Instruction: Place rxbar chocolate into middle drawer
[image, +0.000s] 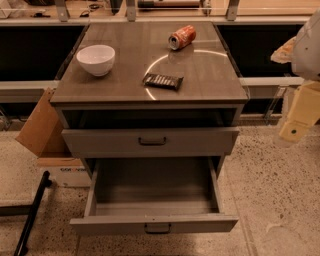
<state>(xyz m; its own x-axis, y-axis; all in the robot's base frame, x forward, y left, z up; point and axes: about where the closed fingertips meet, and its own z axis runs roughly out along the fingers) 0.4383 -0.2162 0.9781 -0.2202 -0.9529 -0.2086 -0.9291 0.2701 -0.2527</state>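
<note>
The rxbar chocolate (163, 80) lies flat on the grey cabinet top (210, 85), near the middle front, in a dark wrapper with pale lettering. The middle drawer (155, 223) is the lower of the two drawer fronts; it is pulled far out and its inside looks empty. My gripper (296, 122) hangs at the right edge of the view, beside the cabinet and well above the height of its top. It is well to the right of the bar and holds nothing that I can see.
A white bowl (96, 59) stands at the left of the top. An orange-red soda can (182, 37) lies on its side at the back. The upper drawer (150, 142) is slightly out. Cardboard boxes (42, 130) and a dark bar (32, 212) stand left of the cabinet.
</note>
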